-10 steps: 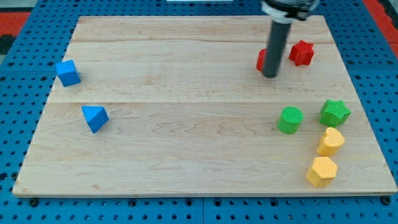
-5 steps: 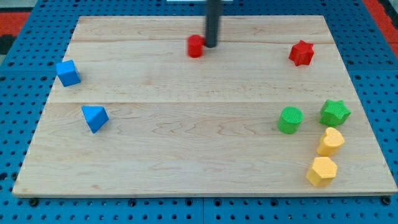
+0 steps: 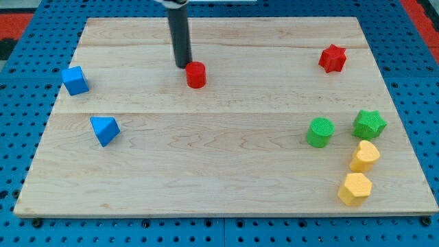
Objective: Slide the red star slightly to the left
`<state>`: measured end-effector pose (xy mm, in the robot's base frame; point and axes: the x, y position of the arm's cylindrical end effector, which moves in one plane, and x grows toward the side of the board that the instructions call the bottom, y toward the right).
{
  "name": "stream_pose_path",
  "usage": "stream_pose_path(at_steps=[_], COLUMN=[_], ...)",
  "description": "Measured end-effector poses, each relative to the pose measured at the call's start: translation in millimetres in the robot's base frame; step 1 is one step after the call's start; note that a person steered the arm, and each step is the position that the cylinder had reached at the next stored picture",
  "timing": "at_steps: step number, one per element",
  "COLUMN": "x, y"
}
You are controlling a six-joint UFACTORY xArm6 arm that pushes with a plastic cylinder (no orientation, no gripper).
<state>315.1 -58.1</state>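
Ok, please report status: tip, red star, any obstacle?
My tip beside red cylinder, upper centre. Red star far right, untouched. Nothing between them.

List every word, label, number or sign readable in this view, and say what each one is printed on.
None: no readable text anywhere in this view.
The wooden board shows only grain.
The blue pegboard around it shows only holes.
The red star, the red cylinder just right of my tip, and the blue, green and yellow blocks carry no markings.
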Motion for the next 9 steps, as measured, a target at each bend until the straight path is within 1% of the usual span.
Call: stream_pose_path(at_steps=[1,2,4,5,6,7,8,9], x=[22.5,45.0,85.2,88.3,80.8,105.3,178.4,223.5], y=[20.5,12.5,71.1,13.3,-73.8,-50.7,-57.9,-114.8])
